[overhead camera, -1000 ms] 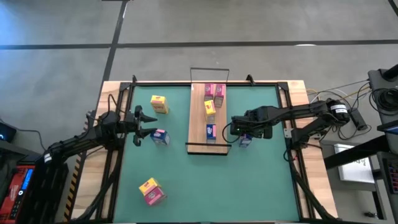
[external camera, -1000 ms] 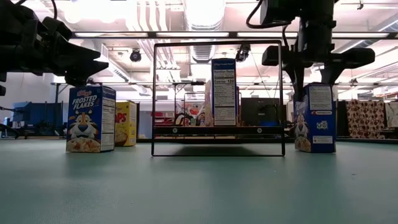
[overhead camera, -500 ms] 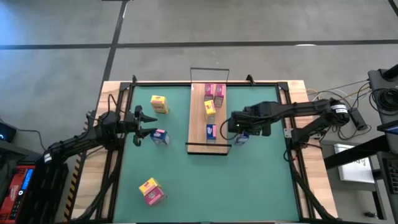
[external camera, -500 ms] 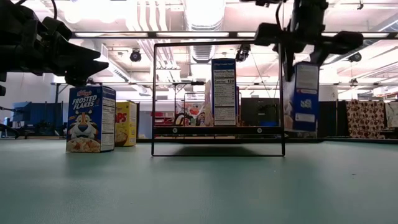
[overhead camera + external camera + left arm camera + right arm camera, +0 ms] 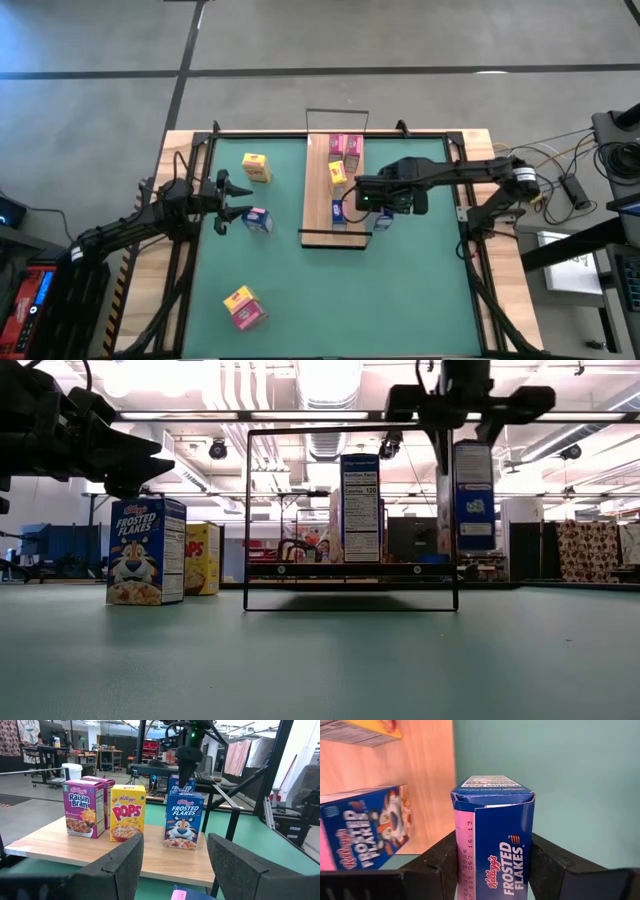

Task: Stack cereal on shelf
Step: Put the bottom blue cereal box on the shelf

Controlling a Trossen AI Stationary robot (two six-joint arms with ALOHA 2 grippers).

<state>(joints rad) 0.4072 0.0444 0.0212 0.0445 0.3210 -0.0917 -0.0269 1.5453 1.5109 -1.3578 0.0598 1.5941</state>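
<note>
Cereal under handling is a blue Frosted Flakes box point(image 5: 492, 837), clamped between the fingers of the right gripper point(image 5: 378, 203). The jaws are closed on its two side faces, one finger point(image 5: 437, 860) on each side, with the box top projecting forward of the fingertips. In the low view this held box point(image 5: 470, 495) hangs upright and clear of the green table point(image 5: 320, 660), beside the black wire rail point(image 5: 452, 520) of the shelf. From above, the right gripper sits at the right long edge of the shelf point(image 5: 318, 190), near its front end.

Just beyond the right jaws on the wood stands a second blue Frosted Flakes box point(image 5: 367, 827); further along the board are a yellow Pops box point(image 5: 128, 812) and pink Raisin Bran boxes point(image 5: 84, 807).

Left gripper point(image 5: 222, 200) hovers over the left part of the table. Its jaws stand partly open with nothing between them; both fingers point(image 5: 117, 865) show with a clear gap. Directly ahead of these jaws stands a blue box point(image 5: 258, 220) on the table, apart from the fingertips. A yellow box point(image 5: 256, 167) stands further off toward the rear, and a yellow and pink pair point(image 5: 244, 306) sits near the front edge.
</note>
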